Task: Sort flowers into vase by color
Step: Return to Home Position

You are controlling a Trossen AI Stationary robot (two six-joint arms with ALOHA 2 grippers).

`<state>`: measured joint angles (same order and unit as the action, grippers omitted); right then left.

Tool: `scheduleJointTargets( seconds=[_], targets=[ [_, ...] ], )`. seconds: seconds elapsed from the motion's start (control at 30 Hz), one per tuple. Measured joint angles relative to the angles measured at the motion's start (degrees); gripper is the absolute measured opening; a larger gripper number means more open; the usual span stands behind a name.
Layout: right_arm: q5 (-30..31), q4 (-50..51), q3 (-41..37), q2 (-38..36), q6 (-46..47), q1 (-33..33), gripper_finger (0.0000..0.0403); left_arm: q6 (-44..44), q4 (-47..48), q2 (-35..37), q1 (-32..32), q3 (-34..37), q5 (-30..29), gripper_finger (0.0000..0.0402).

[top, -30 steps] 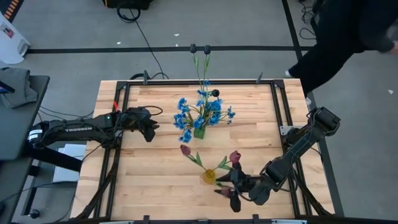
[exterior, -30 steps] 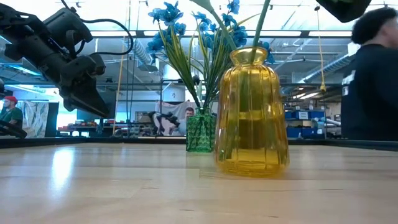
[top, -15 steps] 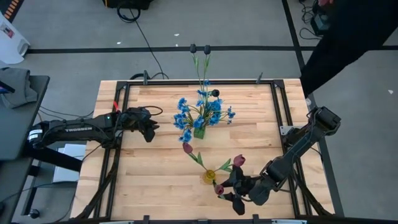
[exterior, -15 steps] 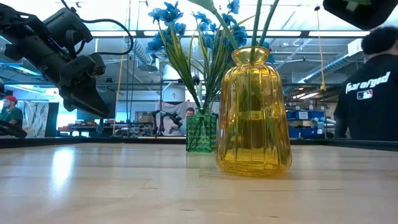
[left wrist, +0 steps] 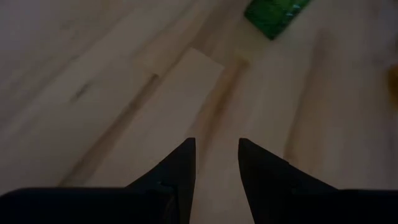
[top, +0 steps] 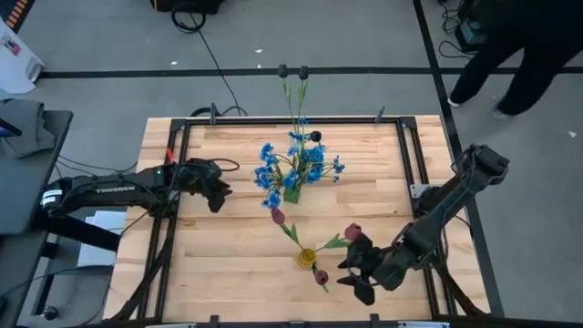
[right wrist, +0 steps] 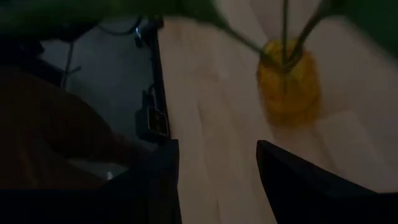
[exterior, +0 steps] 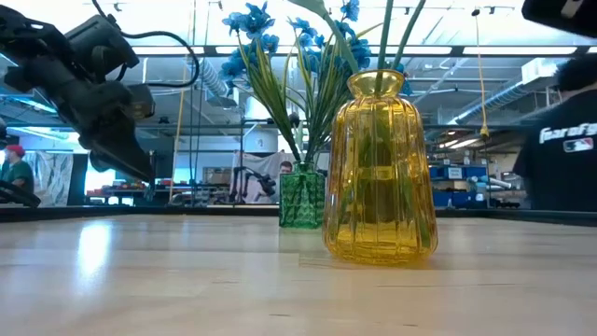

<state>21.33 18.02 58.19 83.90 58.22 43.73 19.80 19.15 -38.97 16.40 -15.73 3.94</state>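
Seeing the right tool (top: 357, 277) hovering by the near-right corner of the tabletop (top: 228, 264), just right of the yellow vase (top: 307, 258), fingers spread wide and gripping nothing. Counting three red tulips (top: 352, 233) sitting in that vase, stems fanning out. Spotting the blue flowers (top: 291, 169) bunching in the green vase (top: 291, 193) farther back at center. Noticing the left tool (top: 217, 187) waiting over the left side, fingers showing only a narrow gap, also carrying nothing.
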Motion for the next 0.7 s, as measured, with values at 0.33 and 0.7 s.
scheduleJointTargets(
  seconds=[0.33,0.7],
  targets=[
    [15.16,0.55,-0.02,-15.57,-6.49,0.50,0.0222,3.23,-11.91,0.58,0.00,-0.11,8.48,0.0127],
    [40.27,-15.35,-0.02,-33.11,-36.55,0.48,0.0222,7.68,-13.41,9.72,0.00,-0.39,3.26,0.0127]
  ],
)
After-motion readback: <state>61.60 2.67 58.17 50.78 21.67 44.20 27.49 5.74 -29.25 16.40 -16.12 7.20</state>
